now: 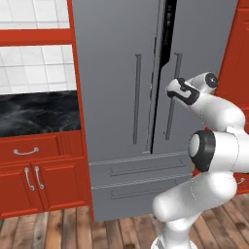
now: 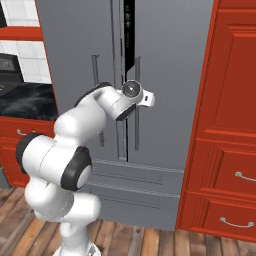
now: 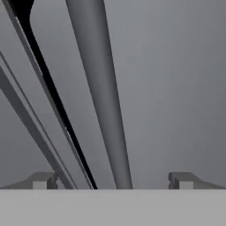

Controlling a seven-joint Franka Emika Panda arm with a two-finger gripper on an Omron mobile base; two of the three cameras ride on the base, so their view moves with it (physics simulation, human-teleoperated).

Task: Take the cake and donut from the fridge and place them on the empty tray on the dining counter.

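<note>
Fridge point(image 1: 121, 97): right door closed. Gripper point(image 3: 112, 181): fully open, empty, straddling right door handle point(image 3: 99, 97). Step: opening fridge. Next, likely: close on handle, pull.

Fridge point(image 1: 121, 97) top cut off; interior hidden behind doors.

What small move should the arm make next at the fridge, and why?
Probably close the fingers on the right door's bar handle, perhaps after easing slightly forward. The gripper is open with the handle running between its fingertips, and the fridge shows just a narrow dark seam between its doors, so nothing inside can be reached yet.
</note>
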